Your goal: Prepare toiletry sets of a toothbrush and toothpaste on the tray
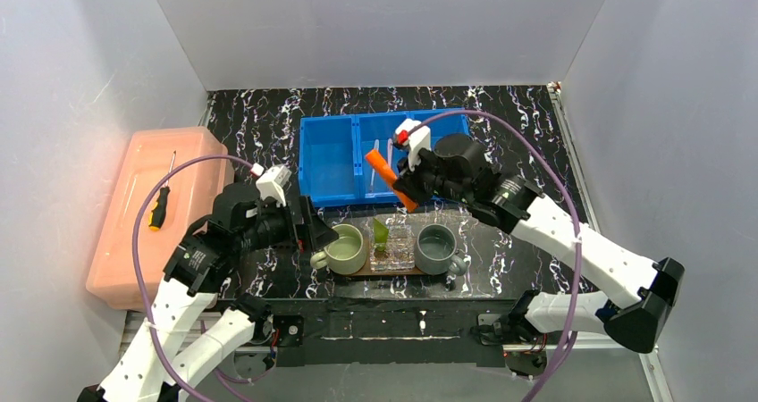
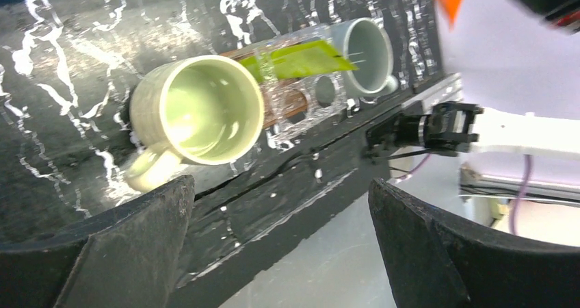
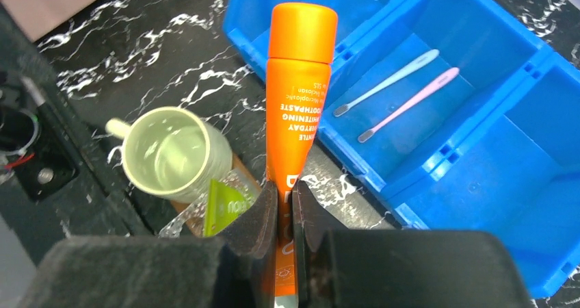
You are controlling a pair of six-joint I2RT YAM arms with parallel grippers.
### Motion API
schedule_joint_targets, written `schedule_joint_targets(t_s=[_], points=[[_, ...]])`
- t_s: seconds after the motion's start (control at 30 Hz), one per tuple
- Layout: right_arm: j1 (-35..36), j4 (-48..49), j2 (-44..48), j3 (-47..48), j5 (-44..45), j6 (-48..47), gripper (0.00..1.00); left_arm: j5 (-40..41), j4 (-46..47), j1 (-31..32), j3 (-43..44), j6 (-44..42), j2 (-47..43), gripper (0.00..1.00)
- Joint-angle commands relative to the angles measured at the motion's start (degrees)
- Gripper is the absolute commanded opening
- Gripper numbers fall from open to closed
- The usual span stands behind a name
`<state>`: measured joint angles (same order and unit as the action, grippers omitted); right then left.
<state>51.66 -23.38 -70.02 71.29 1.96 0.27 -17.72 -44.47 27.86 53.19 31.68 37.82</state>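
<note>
My right gripper (image 1: 404,188) (image 3: 293,198) is shut on the orange tube (image 1: 391,179) (image 3: 299,96) and holds it in the air between the blue bin and the tray, cap pointing away. The lime-green tube (image 1: 381,233) (image 2: 297,60) (image 3: 222,205) leans in a clear holder (image 1: 393,248) on the dark-brown tray (image 1: 393,274). Two thin toothbrushes, one pale (image 3: 386,82) and one pink (image 3: 409,105), lie in the blue bin's middle compartment (image 1: 375,165). My left gripper (image 1: 324,233) (image 2: 280,188) is open and empty, just left of the green mug.
A green mug (image 1: 345,248) (image 2: 197,109) and a grey mug (image 1: 437,248) (image 2: 368,55) stand at the tray's two ends. The blue bin (image 1: 326,161) sits behind the tray. A pink box (image 1: 152,241) with a screwdriver (image 1: 159,207) on it is at the left.
</note>
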Motion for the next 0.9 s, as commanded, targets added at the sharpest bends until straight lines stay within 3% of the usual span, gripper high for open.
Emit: schedule_joint_targets(t_s=[0.0,0.33,0.87], points=[[2.09,3.78,4.70,-2.39,-5.10,-4.09,0.01,-5.28,0.61,-0.26,4.53,5.77,1.50,0.98],[11.35,1.82,9.07,-5.23,-4.84,-12.55,0.01,-10.78,2.00,-0.26,8.59,15.67,4.86,0.98],[21.27,2.55,8.25,-4.83,-2.30,-21.97,0.01,-21.24,8.34,-0.26,5.49,26.95,4.45,0.98]])
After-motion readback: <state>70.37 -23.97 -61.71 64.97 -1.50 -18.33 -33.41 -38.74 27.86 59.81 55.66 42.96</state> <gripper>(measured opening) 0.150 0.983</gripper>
